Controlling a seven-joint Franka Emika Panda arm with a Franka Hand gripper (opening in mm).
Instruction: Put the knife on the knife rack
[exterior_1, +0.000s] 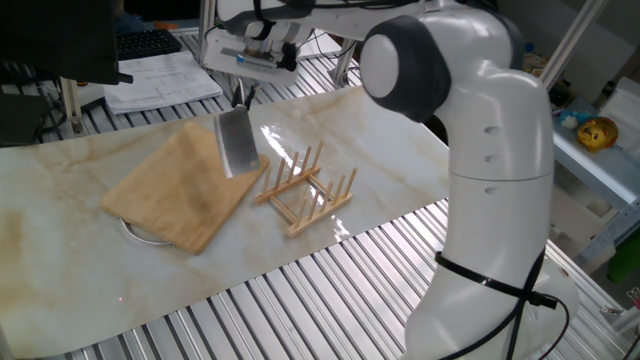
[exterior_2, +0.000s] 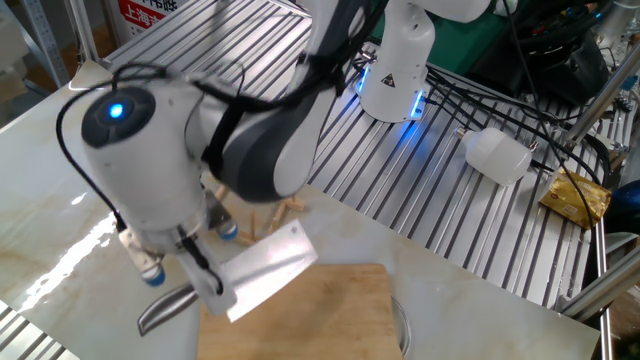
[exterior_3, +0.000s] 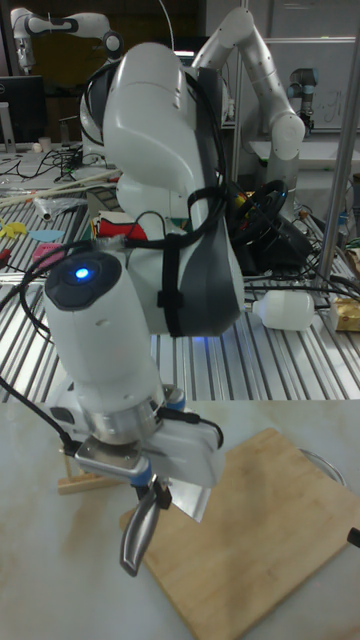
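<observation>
My gripper is shut on the silver metal handle of the knife, whose broad grey blade hangs downward above the right end of the bamboo cutting board. The knife rack, light wood with upright pegs, stands on the marble top just right of the blade. In the other fixed view the knife is tilted in the air over the board, its handle sticking out past my gripper; the knife rack is mostly hidden behind the arm. The tall view shows the gripper clamping the knife handle.
A round metal rim peeks out from under the board. Papers and a keyboard lie at the back left. A white bottle and cables rest on the slatted metal bench behind the marble top. The robot's base stands at the right.
</observation>
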